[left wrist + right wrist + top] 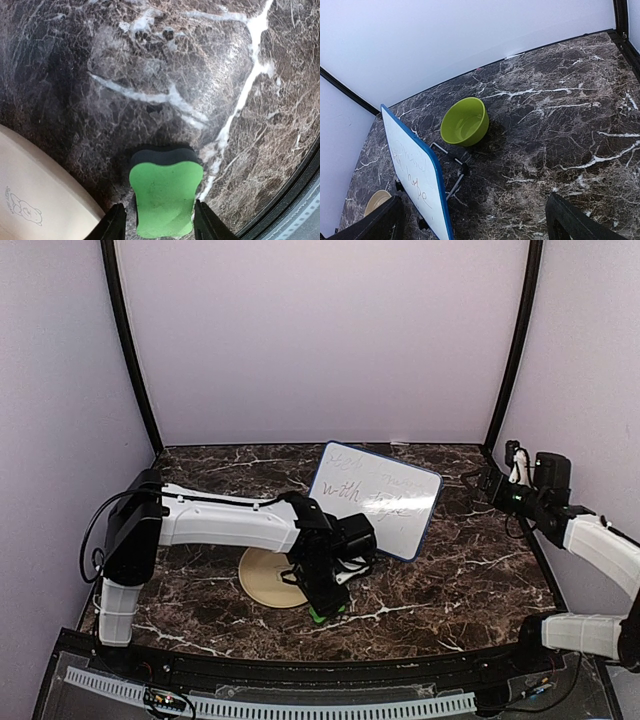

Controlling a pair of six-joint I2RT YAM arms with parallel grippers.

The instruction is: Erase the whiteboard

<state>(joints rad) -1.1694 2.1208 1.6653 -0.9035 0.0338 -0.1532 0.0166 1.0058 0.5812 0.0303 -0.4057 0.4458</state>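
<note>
The whiteboard (375,500) stands tilted on its easel feet at the table's middle, with faint handwriting on it. It also shows at a slant in the right wrist view (415,175). The green bone-shaped eraser (328,613) lies on the marble in front of it, near the tan plate. In the left wrist view the eraser (165,197) sits between the fingers of my left gripper (159,220), which is open around it; the right finger is close to it, the left one stands off. My right gripper (475,210) is wide open and empty, held high at the right (492,483).
A round tan plate (265,580) lies left of the eraser and shows in the left wrist view (30,190). A lime-green bowl (465,121) sits behind the whiteboard. The enclosure's walls and black posts bound the table.
</note>
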